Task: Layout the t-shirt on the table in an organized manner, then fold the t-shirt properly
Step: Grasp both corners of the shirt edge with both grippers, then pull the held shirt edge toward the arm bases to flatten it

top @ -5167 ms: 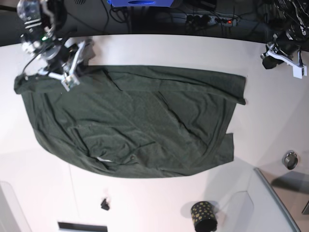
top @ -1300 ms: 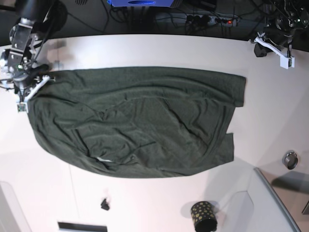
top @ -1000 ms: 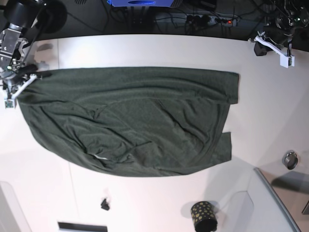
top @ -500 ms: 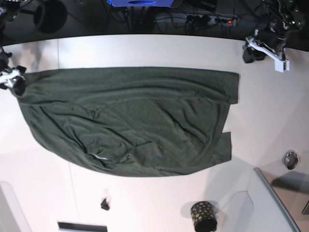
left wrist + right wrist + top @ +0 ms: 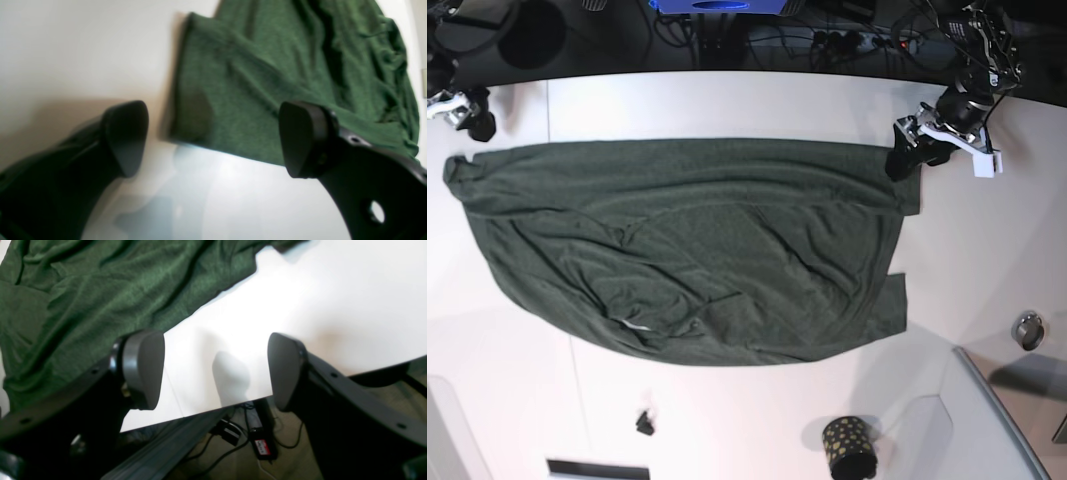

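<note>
Both grippers let go: right gripper [image 5: 457, 105] off t-shirt [image 5: 687, 250] far-left corner, left gripper [image 5: 942, 140] at far-right corner (jaws apart, empty).

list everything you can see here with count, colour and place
t-shirt: one, dark green, spread wrinkled across the table's middle
table: one, white, under everything
cup: one, black with gold dots, near edge
small clip-like object: one, black, near edge
round metal fitting: one, silver, base view's right
raised panel: one, grey, near right corner
left pincer: one, black, open over the shirt's corner
right pincer: one, black, open, off the shirt
</note>
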